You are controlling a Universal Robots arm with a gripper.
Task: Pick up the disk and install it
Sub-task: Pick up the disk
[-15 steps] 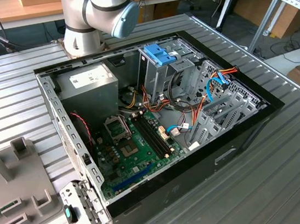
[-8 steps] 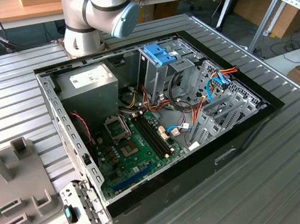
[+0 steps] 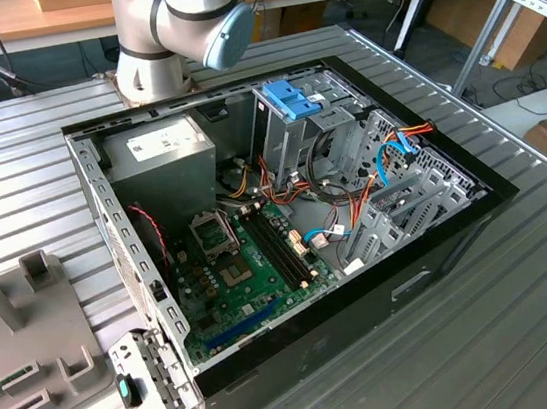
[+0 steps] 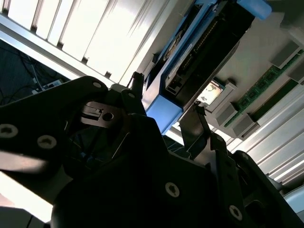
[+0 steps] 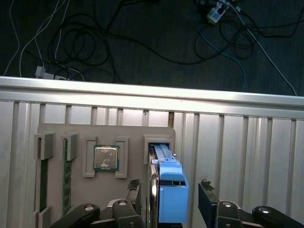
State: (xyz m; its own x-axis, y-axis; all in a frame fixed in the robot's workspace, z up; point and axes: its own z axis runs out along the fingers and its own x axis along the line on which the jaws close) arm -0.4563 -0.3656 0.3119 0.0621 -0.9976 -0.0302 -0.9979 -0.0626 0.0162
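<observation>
At the exterior view's left, a grey tray (image 3: 30,347) is lying on the ribbed tabletop (image 3: 532,332), likely parked there so that parts are waiting within the arm's reach. In the middle of that frame the case (image 3: 351,330) is lying on its side with its cover off, exposing the board (image 3: 232,270), probably so that the bays are open from above. Toward the upper right of the case, the silver cage (image 3: 289,127) is showing its blue clips (image 3: 292,98). The arm (image 3: 179,20) is rising out of the top of the frame.

In the first wrist view the tray (image 5: 109,135) is carrying a memory stick (image 5: 66,175) and a chip (image 5: 106,157), each in its own pocket. Beside the chip, the disk (image 5: 168,190) is standing on edge in a slot, which is leaving its two broad faces free for gripping. The claw (image 5: 170,183) is hanging spread apart around it, with one finger (image 5: 207,199) on either side and a gap showing at each face, so it is grasping nothing.

In the second wrist view the disk (image 4: 204,42) is stretching away from the claw (image 4: 167,94). Its long axis seems to be running along the claw's line of reach. Its blue tab end is pointing at the claw, and its far end is sitting in the slot.
</observation>
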